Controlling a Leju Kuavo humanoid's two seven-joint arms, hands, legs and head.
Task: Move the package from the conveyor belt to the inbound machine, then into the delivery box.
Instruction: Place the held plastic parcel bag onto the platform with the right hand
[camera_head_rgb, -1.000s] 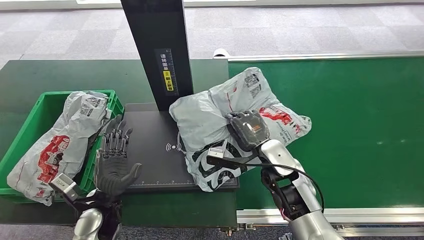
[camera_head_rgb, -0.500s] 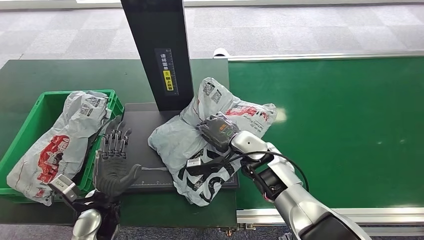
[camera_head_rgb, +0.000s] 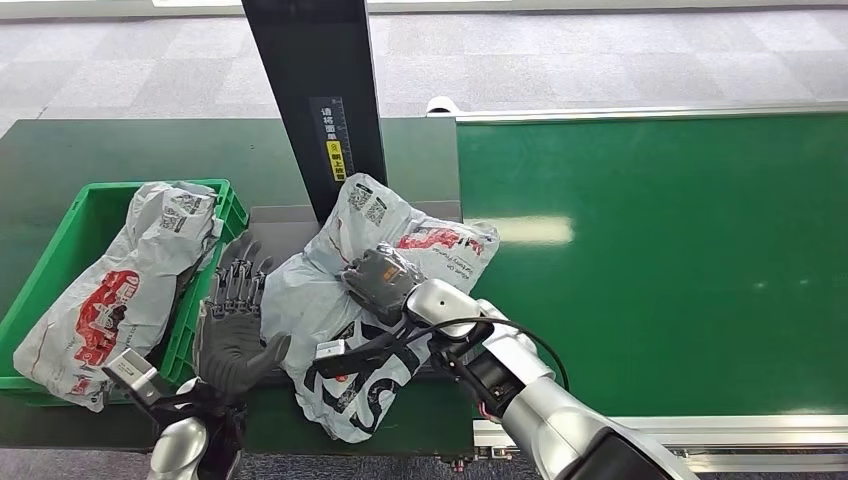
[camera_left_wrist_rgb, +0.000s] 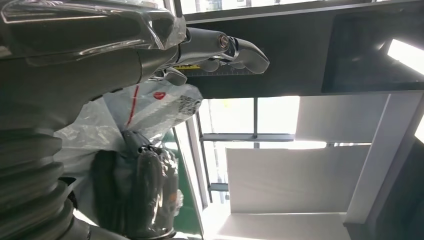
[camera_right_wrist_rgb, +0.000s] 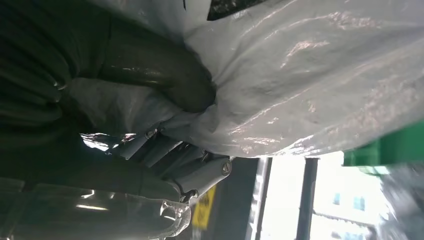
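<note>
A grey plastic mail package (camera_head_rgb: 350, 300) with red and black print lies across the black scanner plate (camera_head_rgb: 285, 218) of the inbound machine, its near end hanging over the plate's front edge. My right hand (camera_head_rgb: 382, 280) grips a bunched fold of the package (camera_right_wrist_rgb: 300, 85) from the side, thumb (camera_right_wrist_rgb: 165, 80) pressed into the plastic. Left of the package, my left hand (camera_head_rgb: 232, 320) is raised with its palm facing the bag and fingers spread, empty. In the left wrist view the package (camera_left_wrist_rgb: 150, 107) and my right hand (camera_left_wrist_rgb: 137, 195) lie beyond the left hand's fingers (camera_left_wrist_rgb: 220, 47).
A green delivery box (camera_head_rgb: 60, 260) at the left holds another grey package (camera_head_rgb: 125, 280). The machine's black post (camera_head_rgb: 315, 100) rises behind the plate. The green conveyor belt (camera_head_rgb: 680, 260) stretches to the right, with a metal rail (camera_head_rgb: 700, 430) along its front.
My right hand has dragged the package left, off the conveyor belt and over the scanner plate, close to my left hand. The left hand has stayed almost still.
</note>
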